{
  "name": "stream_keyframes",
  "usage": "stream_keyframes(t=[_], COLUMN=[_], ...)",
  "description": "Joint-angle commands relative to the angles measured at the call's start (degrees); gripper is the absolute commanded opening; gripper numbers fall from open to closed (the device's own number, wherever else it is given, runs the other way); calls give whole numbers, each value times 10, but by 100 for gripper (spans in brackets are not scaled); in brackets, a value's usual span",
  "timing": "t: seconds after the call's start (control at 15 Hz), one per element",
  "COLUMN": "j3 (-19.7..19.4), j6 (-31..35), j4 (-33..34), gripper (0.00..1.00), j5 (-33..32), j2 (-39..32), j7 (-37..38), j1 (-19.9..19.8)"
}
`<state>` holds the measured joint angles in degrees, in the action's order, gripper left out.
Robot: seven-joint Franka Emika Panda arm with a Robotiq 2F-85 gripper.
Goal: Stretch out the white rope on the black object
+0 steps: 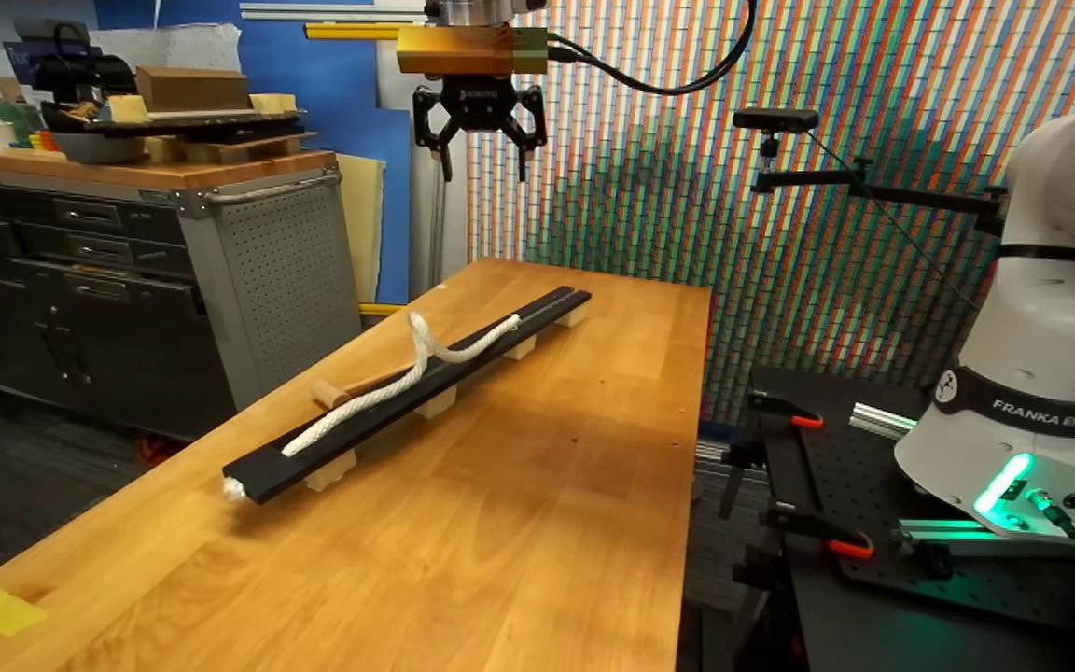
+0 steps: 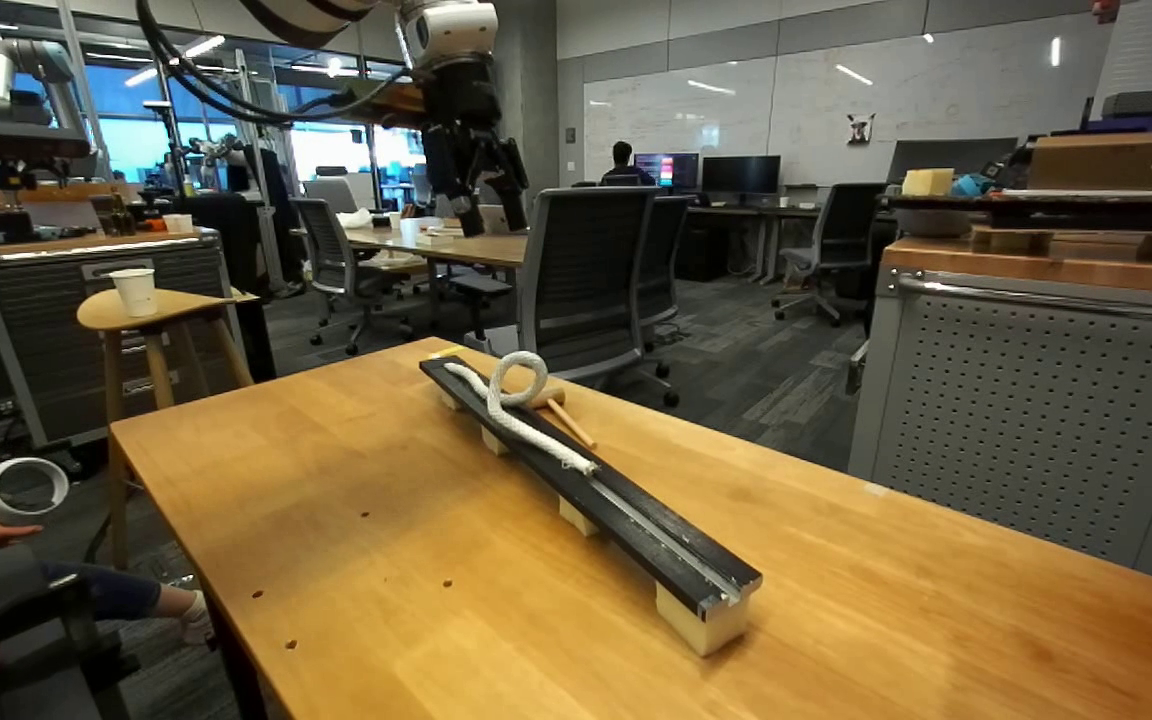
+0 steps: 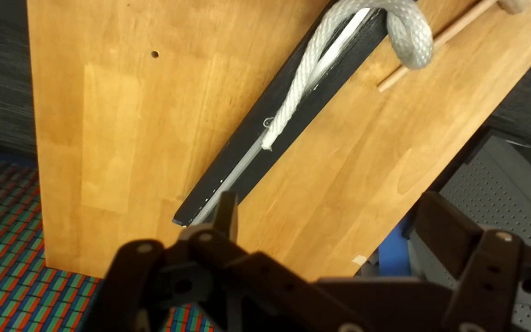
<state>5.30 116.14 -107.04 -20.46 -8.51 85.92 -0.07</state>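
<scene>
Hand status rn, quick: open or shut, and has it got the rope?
Robot hand: open, holding nothing; the white braided rope lies on the grooved black bar, out of its grip.

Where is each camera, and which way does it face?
An exterior view: by an end of the table, facing the patterned backdrop; robot base and open gripper show.
An exterior view: by an end of the table, facing office chairs; arm and gripper show at top.
Wrist view: on the arm, looking down at the table; gripper fingers along the bottom.
Both exterior views share the white rope, black strip and gripper, from roughly opposite ends.
</scene>
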Motion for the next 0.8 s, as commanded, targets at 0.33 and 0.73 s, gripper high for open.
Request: stream_keyframes(t=[0.33,0.73], j3=[-35,-38], j6=[0,0], j4=[2,0], gripper=[100,100], j5=[6,6], j2=[-6,-7], j7=[-1,-1], j1=[20,22])
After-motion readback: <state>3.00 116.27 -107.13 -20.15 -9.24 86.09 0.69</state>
